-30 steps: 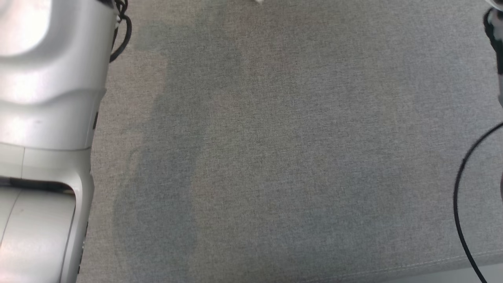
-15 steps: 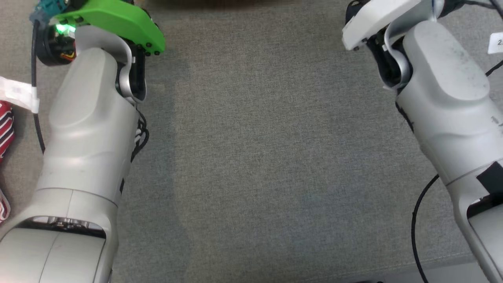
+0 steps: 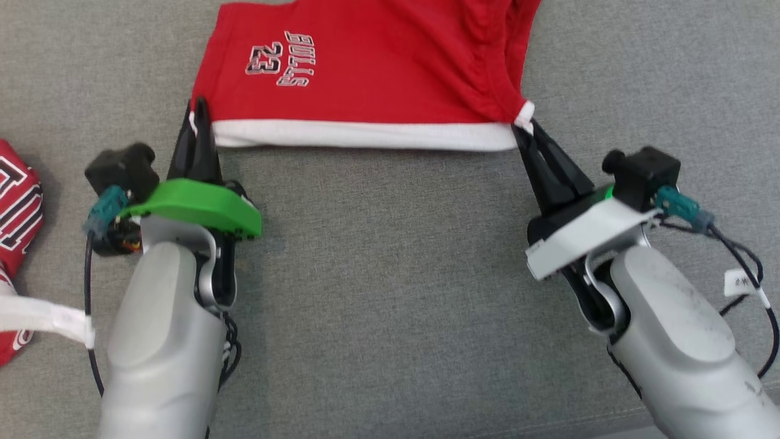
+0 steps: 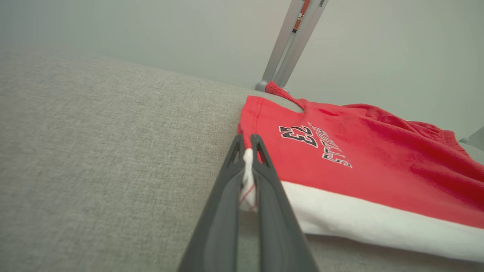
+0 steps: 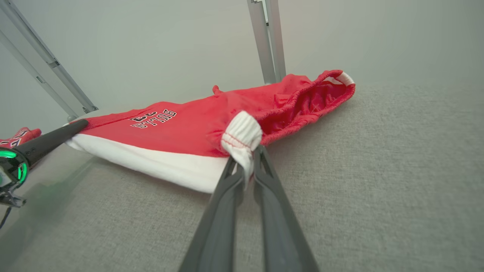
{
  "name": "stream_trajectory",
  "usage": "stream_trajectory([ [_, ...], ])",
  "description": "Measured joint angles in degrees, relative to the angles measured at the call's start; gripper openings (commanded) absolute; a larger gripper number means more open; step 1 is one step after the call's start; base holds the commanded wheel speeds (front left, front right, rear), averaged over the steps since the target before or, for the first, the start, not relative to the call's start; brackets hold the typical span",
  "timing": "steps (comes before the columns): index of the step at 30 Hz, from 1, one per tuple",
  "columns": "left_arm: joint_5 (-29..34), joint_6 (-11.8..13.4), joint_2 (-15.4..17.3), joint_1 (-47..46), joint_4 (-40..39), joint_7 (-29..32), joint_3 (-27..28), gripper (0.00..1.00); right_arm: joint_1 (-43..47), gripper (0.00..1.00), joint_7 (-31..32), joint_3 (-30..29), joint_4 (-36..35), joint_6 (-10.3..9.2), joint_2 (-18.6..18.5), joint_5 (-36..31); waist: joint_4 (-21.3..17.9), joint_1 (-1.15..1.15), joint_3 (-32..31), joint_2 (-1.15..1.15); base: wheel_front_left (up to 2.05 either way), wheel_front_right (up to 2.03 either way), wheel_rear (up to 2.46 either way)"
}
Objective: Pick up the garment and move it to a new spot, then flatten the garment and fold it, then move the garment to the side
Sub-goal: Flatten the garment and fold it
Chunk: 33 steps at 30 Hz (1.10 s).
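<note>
The garment (image 3: 372, 67) is a pair of red shorts with a white side stripe and "BULLS 23" print, spread on the grey cloth surface at the top of the head view. My left gripper (image 3: 198, 113) is shut on the stripe's left end, and the left wrist view shows white trim pinched between its fingers (image 4: 247, 158) beside the garment (image 4: 359, 158). My right gripper (image 3: 525, 122) is shut on the stripe's waistband end. In the right wrist view a bunched white cuff sits at my right gripper (image 5: 245, 158), with the garment (image 5: 196, 124) stretched leftwards from it.
A second red garment with black and white lettering (image 3: 15, 201) lies at the far left edge, and a white strap (image 3: 42, 320) crosses below it. Metal frame legs (image 5: 268, 41) stand behind the surface. The grey cloth's seamed front edge (image 3: 615, 421) runs along the bottom right.
My arms have come down, bringing the shorts and both grippers into the picture. Before, it showed bare grey cloth, then both forearms.
</note>
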Motion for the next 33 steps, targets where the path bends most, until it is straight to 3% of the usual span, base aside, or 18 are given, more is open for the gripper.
stream_trajectory([
  [6,3.76,-0.18,-0.04,15.28,-11.94,0.0,0.69,0.0,16.24,0.0,0.0,-2.67,-11.9,0.0,-1.26,-2.61,0.44,0.0,-3.71,0.0,0.0,0.0,0.0],
  [11,3.57,2.19,-0.03,28.56,-23.99,1.2,1.42,0.0,29.49,0.0,0.19,-5.65,-20.01,0.05,-2.23,-4.74,0.68,0.0,-6.94,0.0,0.0,0.0,0.0],
  [18,3.98,6.22,1.27,39.98,-41.79,9.06,0.96,0.0,42.4,0.0,5.91,-9.35,-31.25,0.07,-0.53,-6.7,0.81,0.0,-9.51,0.0,0.0,0.0,0.0],
  [24,4.32,7.01,3.33,39.44,-47.35,14.43,0.69,0.0,42.94,0.0,9.51,-10.39,-34.22,0.07,0.64,-6.46,0.13,0.0,-8.71,0.0,0.0,0.0,0.0],
  [33,3.94,5.33,5.93,18.52,-39.61,25.44,-0.44,0.0,29.95,0.0,12.45,-13.97,-30.77,0.07,4.2,-0.2,-0.9,0.0,-3.36,0.0,0.0,0.0,0.0],
])
